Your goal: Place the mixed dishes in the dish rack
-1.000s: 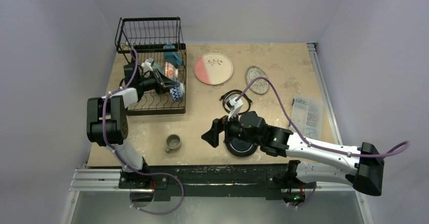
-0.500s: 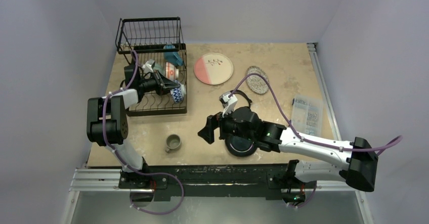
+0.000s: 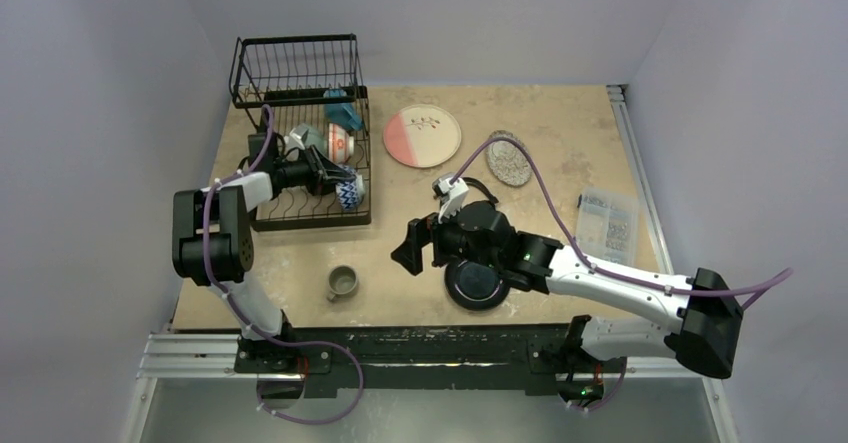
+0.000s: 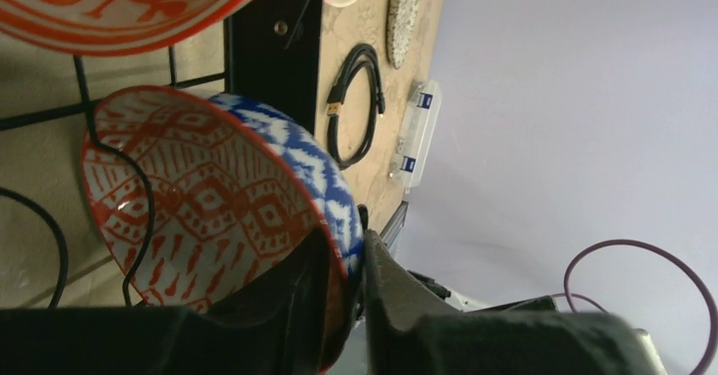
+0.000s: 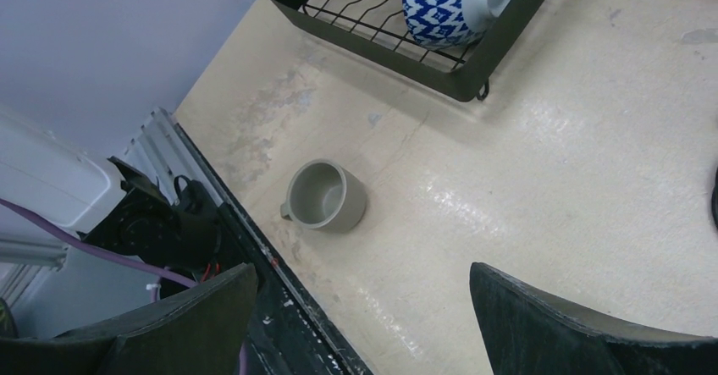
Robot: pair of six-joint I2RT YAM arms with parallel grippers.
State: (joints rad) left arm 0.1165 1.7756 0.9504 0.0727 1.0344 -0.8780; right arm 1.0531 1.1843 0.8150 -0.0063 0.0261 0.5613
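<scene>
Pinching red-patterned ceramic bowl (image 4: 212, 197) inside black wire rack (image 5: 381, 49) with left end effector (image 4: 345, 282), right end effector (image 5: 360, 280) wide; may roll if released on edge.

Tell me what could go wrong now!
1. The left gripper pinches the bowl only by its rim, tilted in the rack. If it lets go badly, the bowl might roll into the second bowl beside it.
2. The right gripper hangs open near the cup, which stands close to the near edge of the table. A clumsy nudge could tip the cup or push it off.
</scene>
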